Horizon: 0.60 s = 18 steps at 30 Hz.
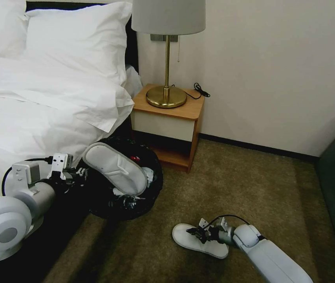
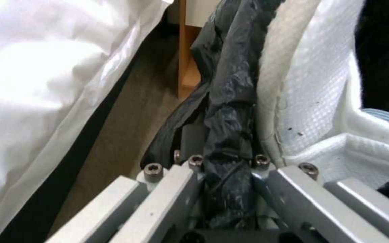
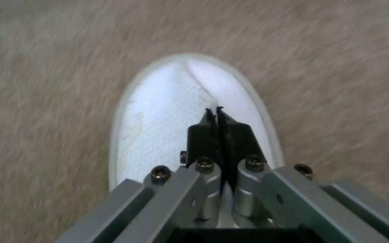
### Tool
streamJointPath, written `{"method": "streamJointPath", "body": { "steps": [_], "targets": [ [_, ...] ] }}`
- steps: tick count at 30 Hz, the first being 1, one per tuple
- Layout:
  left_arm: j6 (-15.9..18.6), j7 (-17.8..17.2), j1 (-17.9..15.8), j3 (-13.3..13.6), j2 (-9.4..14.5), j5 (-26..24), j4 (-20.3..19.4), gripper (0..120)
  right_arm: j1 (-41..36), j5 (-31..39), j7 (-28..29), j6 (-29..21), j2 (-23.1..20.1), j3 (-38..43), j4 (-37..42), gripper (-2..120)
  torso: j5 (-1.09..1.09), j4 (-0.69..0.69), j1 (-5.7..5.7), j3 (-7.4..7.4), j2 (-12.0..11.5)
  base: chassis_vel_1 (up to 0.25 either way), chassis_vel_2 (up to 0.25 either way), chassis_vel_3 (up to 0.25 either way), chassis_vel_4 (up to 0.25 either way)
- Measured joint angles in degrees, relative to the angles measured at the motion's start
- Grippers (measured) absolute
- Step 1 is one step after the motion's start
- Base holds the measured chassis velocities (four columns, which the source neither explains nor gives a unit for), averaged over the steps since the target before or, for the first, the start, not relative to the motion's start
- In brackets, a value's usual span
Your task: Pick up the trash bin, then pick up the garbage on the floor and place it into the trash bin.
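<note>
My right gripper is pinching the upper fabric of a flat white slipper just coming off the carpet, its black fingers closed together on a raised fold. My left gripper is clamping the crinkled black liner at the rim of the trash bin, which I am holding tilted beside the bed with a second slipper leaning out of it. To do this step well, I judge I should be keeping the pinch deep in the fold, since thin woven cloth could slip free, and lifting straight before swinging toward the bin. The slipper is soft, oval and textured; the liner is glossy and wrinkled; the carpet is short-piled, olive-brown.
</note>
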Motion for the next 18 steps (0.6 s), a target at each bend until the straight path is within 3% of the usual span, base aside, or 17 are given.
{"method": "streamJointPath", "body": {
  "steps": [7, 10, 12, 18],
  "targets": [
    [0.0, 0.07, 0.31, -0.52, -0.22, -0.06, -0.54, 2, -4.02, 4.24, 2.44, -5.12, -3.89, 7.15, 13.74, 0, -0.01, -0.01, 0.0, -0.01, 0.0, 0.0, 0.0, 0.0, 0.0],
    [0.0, 0.06, 0.36, -0.73, -0.25, -0.25, -0.83, 2, -6.46, 7.95, 3.41, -7.54, -7.34, 11.69, 23.03, 0, -0.01, -0.01, 0.0, 0.0, 0.0, 0.0, 0.0, 0.0, 0.0],
    [0.0, -0.05, 0.31, -0.71, -0.31, -0.5, -0.93, 2, -10.14, 13.3, 4.55, -10.96, -10.07, 19.89, 35.46, 0, -0.01, 0.0, 0.0, 0.0, 0.0, 0.0, 0.0, 0.0, 0.0],
    [0.0, -0.23, -0.06, -0.44, -0.17, -0.98, -0.87, 2, -13.61, 16.61, 5.06, -13.29, -11.5, 27.05, 43.5, 0, 0.0, -0.01, 0.0, 0.0, 0.0, 0.0, 0.0, 0.0, 0.0]
  ]
}}
